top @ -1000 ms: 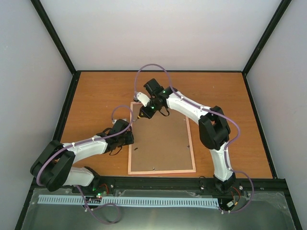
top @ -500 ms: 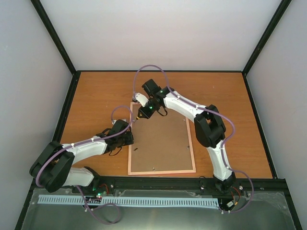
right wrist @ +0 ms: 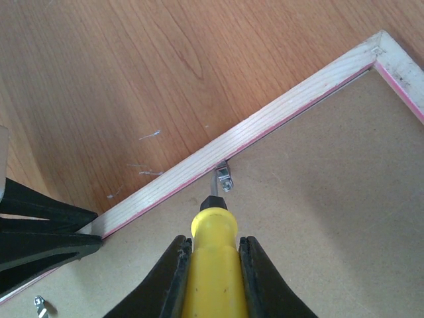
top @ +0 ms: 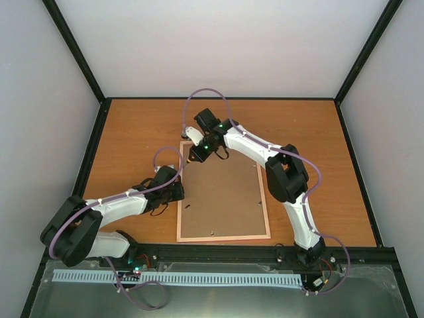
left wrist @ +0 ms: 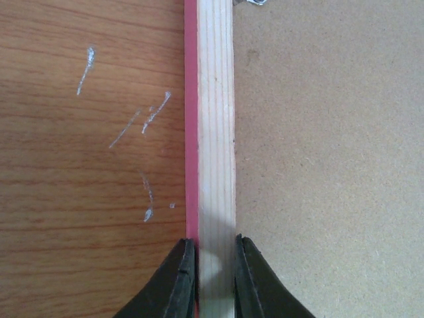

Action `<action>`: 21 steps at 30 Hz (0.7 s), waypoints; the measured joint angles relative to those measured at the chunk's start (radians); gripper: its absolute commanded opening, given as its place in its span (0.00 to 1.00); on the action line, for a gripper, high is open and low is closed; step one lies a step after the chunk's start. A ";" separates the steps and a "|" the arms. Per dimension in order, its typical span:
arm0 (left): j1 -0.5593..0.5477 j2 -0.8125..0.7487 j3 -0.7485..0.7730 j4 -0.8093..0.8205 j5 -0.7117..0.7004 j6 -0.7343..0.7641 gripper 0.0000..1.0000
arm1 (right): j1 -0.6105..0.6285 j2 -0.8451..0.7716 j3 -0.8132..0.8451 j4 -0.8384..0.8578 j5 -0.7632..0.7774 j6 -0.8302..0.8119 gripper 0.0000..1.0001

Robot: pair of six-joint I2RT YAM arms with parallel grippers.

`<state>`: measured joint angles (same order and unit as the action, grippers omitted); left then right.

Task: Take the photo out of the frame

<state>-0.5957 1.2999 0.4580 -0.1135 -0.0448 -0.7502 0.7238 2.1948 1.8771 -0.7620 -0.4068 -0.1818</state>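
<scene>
The pink frame [top: 265, 199] lies face down on the table, its brown backing board [top: 222, 195] facing up. The photo is hidden beneath the board. My left gripper [top: 179, 192] is shut on the frame's left rail [left wrist: 215, 132], one finger on each side of the pale wood. My right gripper [top: 201, 147] is shut on the yellow-handled screwdriver [right wrist: 213, 265] near the frame's far left corner. The screwdriver's tip rests beside a small metal clip [right wrist: 225, 177] on the inner edge of the left rail [right wrist: 265, 126]. The left gripper's fingers [right wrist: 46, 232] show at the left of the right wrist view.
More metal clips sit on the backing board, one by the left rail [top: 187, 207] and one by the near rail [top: 211, 232]. Wood tabletop [top: 132, 139] surrounds the frame. White walls enclose three sides, and a black bar [top: 225, 252] runs along the near edge.
The right arm, holding the screwdriver, has edged slightly left and away along the frame's left rail. The left arm keeps its hold in the same place.
</scene>
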 measured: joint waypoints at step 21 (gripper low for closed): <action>0.000 -0.010 -0.008 0.005 0.000 0.000 0.01 | 0.009 -0.113 -0.097 -0.002 0.310 0.094 0.03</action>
<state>-0.5957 1.2903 0.4496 -0.1085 -0.0448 -0.7506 0.7326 2.0823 1.7805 -0.7635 -0.0971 -0.0875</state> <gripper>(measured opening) 0.148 0.148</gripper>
